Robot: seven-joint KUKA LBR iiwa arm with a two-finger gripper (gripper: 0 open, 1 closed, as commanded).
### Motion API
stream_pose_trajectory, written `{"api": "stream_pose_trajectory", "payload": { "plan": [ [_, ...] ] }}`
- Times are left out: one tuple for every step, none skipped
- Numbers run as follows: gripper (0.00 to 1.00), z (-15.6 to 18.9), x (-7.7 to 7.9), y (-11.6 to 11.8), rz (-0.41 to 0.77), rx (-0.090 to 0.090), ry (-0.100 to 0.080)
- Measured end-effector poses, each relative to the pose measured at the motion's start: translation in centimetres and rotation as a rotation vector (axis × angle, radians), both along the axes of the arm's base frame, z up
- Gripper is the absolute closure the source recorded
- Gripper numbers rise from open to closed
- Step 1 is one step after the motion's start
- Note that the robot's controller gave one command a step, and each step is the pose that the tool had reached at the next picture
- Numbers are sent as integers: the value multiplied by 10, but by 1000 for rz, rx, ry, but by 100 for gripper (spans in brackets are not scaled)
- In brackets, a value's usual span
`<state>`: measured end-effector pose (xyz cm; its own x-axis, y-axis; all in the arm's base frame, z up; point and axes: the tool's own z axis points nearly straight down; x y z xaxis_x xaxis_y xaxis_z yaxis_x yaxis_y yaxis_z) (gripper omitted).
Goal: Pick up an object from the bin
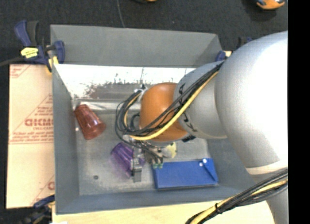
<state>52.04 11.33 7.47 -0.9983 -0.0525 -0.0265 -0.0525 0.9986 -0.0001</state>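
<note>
The gripper is low over the bin floor, a little left of the middle. It ends in a dark narrow tip that points toward the near wall. Whether it is open or closed cannot be told, since the wrist above hides most of it.

Nearest the camera, a flat blue rectangular box lies on the floor along the near wall of the grey metal bin, in the right half. Its left end is just beside the gripper's tip, and there is a small white spot at its far right corner.

Just behind that, on the gripper's left side, lies a small translucent purple plastic piece that looks ribbed. Its right edge meets the gripper, but it cannot be made out whether the piece is gripped or only touched.

On the gripper's other side, a pale yellowish thing shows partly from under the arm, just behind the blue box.

Farther back and toward the left wall, well apart from the gripper, a translucent reddish-brown cup lies tipped on its side.

Above the gripper sits the wrist's orange cover, with black and yellow cables looping on its left. The thick silver arm comes in from the right, over the right part of the bin. Beyond it the far wall carries dark scuff marks.
</note>
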Motion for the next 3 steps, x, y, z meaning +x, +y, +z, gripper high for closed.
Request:
{"api": "stream_pose_trajectory", "payload": {
  "plan": [
    [0, -1, 2, 5, 160, -1, -3],
    [100, -1, 13, 9, 171, -2, -8],
    [100, -1, 13, 9, 172, -2, -8]
  ]
}}
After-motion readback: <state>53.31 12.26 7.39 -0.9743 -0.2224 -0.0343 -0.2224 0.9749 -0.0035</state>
